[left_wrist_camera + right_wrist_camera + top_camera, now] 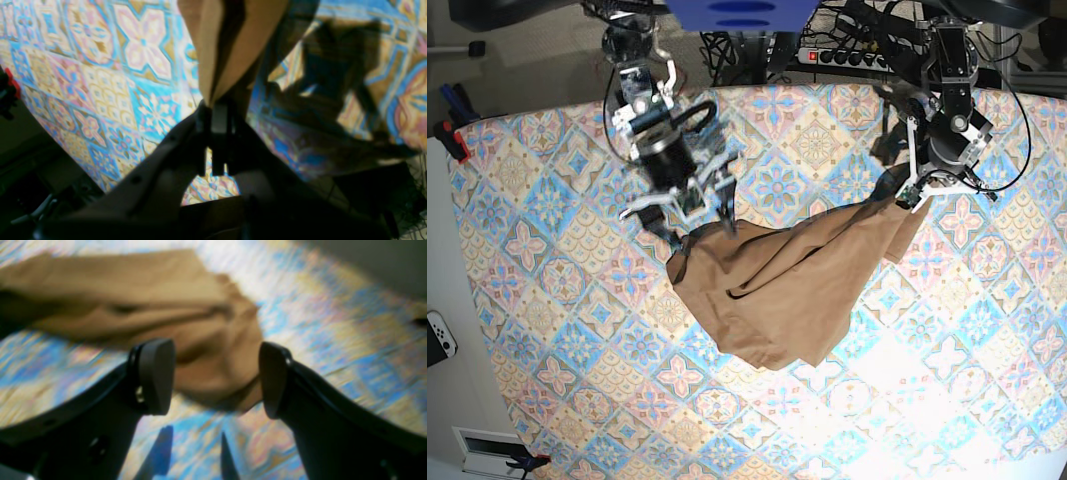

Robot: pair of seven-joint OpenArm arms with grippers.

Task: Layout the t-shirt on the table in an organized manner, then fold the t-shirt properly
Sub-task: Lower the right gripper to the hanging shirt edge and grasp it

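- left wrist: the left hand [213, 110] is pressed together, pinching a fold of the tan t-shirt [217, 50], which is lifted above the patterned surface [100, 83].
- right wrist: the right hand [217, 376] is spread, nothing between its pads [156, 373]; blurred t-shirt [150, 306] lies just beyond.
- base: t-shirt [787, 290] bunched mid-surface [547, 300], one corner raised by the left hand [914, 200]; the right hand [689, 215] hovers at the opposite edge.

The t-shirt [777, 290] lies bunched on the patterned worktop [547, 300]; left gripper [914, 197] pinches its upper right corner, right gripper [689, 218] spread above its left edge
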